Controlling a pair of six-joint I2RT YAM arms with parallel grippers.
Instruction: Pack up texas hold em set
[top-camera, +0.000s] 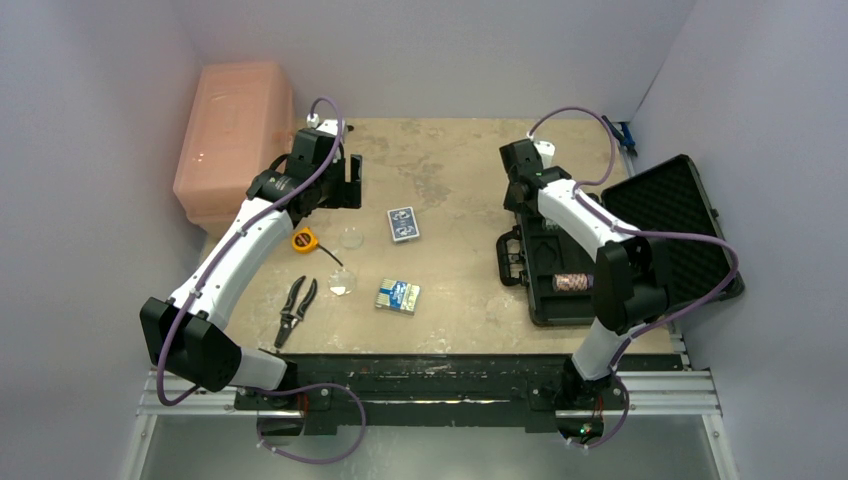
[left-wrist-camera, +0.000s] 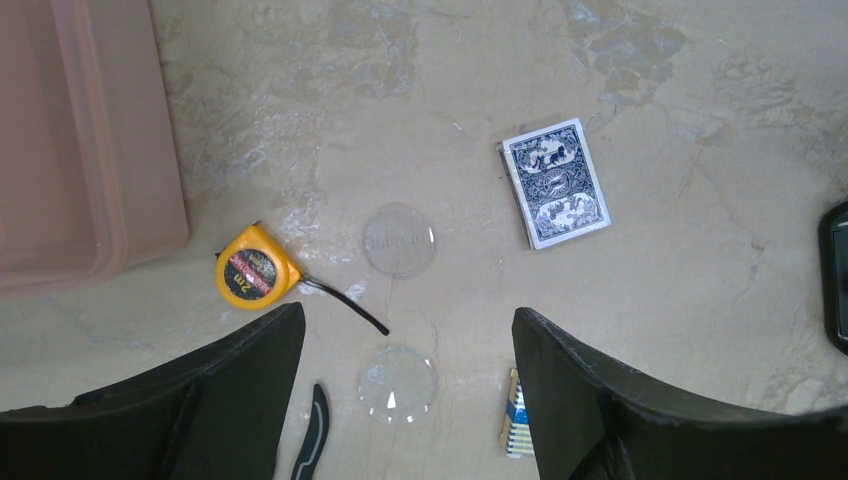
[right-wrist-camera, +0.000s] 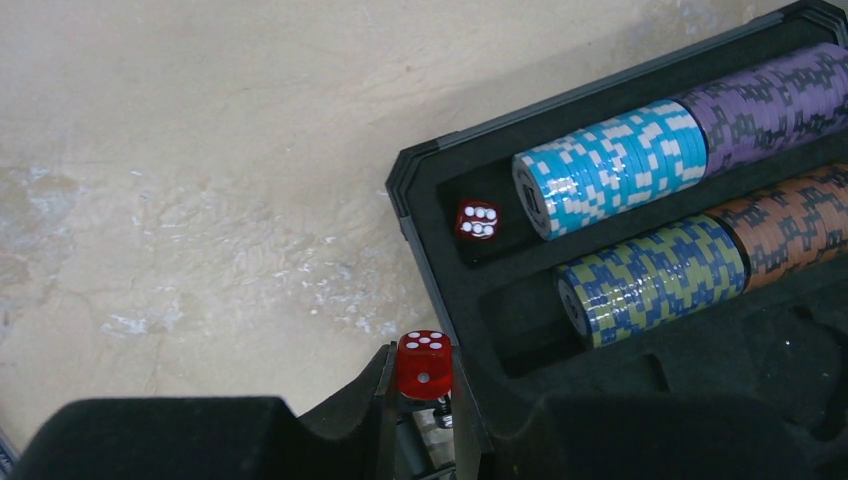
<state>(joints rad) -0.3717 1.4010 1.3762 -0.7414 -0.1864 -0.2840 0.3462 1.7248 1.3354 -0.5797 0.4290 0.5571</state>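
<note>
Right fingers pinch a tiny red die just beside the case, its twin already inside. Looks hard, light, slippery, so squeeze flat faces. Left fingers gape empty over a clear disc.

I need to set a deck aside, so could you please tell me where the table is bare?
Bare table runs between the striped pack and the briefcase, and beyond the deck. Crowded around tape measure, discs and pliers.
</note>
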